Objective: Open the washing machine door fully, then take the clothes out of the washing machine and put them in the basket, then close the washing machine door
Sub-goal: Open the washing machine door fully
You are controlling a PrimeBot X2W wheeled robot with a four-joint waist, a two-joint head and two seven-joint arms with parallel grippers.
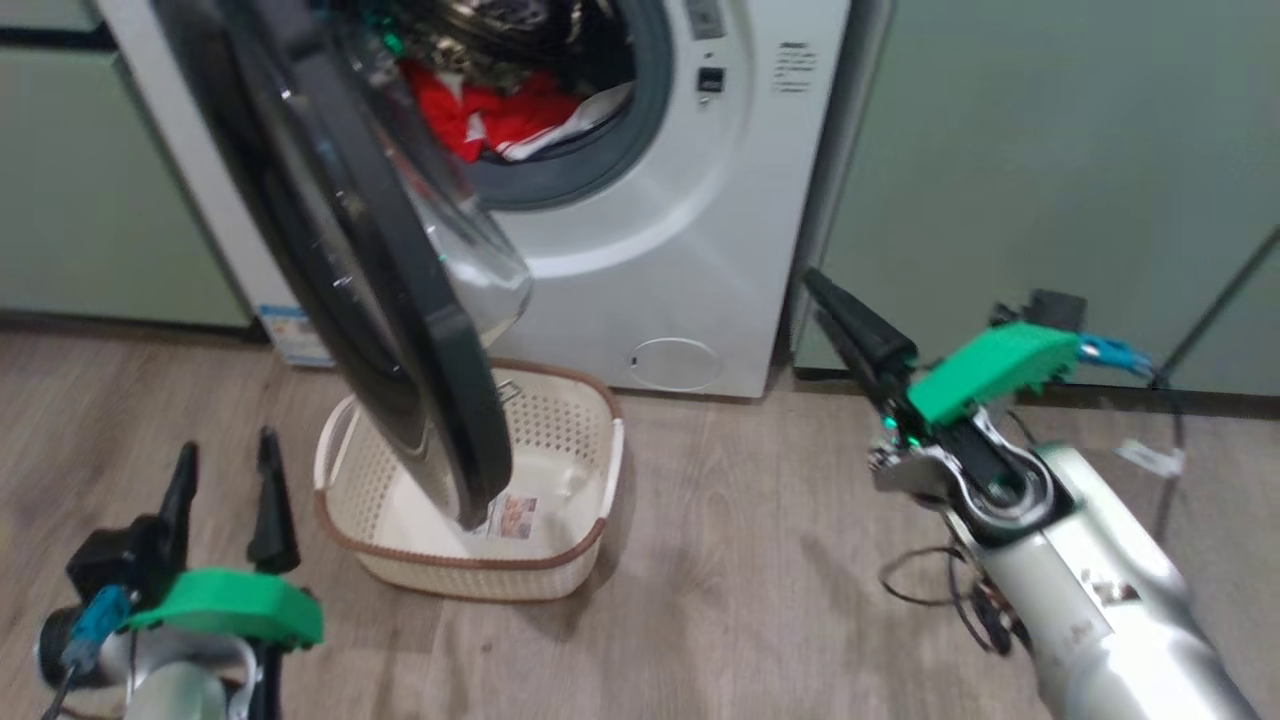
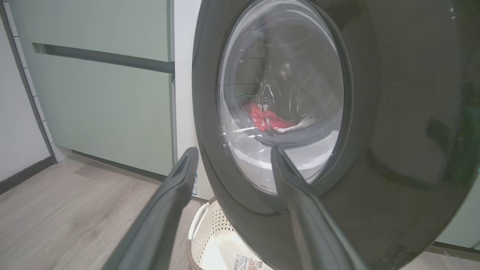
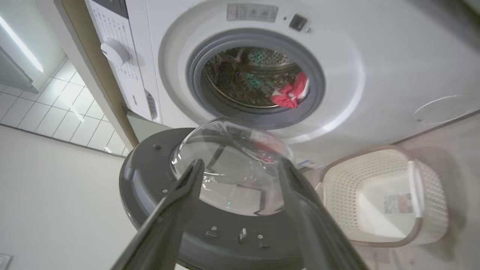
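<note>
The washing machine door (image 1: 385,265), glossy black around a bulging clear bowl, stands swung out over the basket (image 1: 560,410). Red-and-white clothes (image 1: 470,115) lie in the drum's mouth. The left gripper (image 1: 228,445) and right gripper (image 3: 240,162) both gape empty.

A grey-brown wood-plank floor (image 1: 700,620) runs across the room. Pale green flat-fronted cabinets (image 1: 1050,150) stand along the back, one with a dark horizontal gap (image 2: 105,60) between its panels. A white wall (image 2: 15,112) with dark skirting (image 2: 26,173) meets the floor. White square tiles (image 3: 56,101) catch a bright strip of light (image 3: 20,45).
</note>
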